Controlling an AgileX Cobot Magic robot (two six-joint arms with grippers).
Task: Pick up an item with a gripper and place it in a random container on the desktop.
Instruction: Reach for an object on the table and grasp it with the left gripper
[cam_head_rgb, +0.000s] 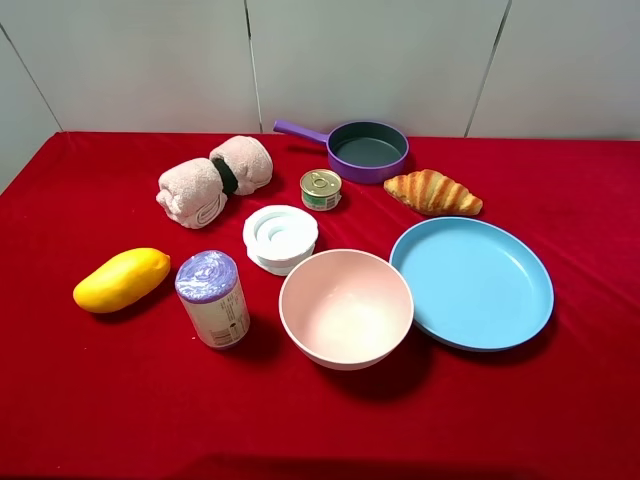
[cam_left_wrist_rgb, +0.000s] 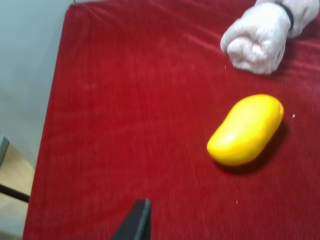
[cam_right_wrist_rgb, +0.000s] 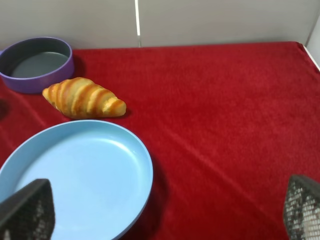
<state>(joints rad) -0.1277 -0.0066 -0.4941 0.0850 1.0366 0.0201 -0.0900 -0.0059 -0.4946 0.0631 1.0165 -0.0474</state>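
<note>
The smooth yellow mango (cam_head_rgb: 121, 279) is lying on the soft red counter (cam_head_rgb: 100, 400) near the fluffy pink rolled towel (cam_head_rgb: 200, 185). The right claw (cam_right_wrist_rgb: 165, 209) is hanging wide open by the round blue plate (cam_head_rgb: 470, 283). The left claw (cam_left_wrist_rgb: 136, 222) is mostly hiding, so I cannot tell if it is open.

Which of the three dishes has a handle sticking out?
The purple pan at the back. The pink bowl and the blue plate are just round, with no handle.

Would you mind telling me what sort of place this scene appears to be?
Probably a staged robot test bench, not a real kitchen: a red cloth serves as the work surface, plain pale wall panels stand behind it, and unrelated props, a mango, a croissant and a rolled towel, lie spaced apart.
</note>
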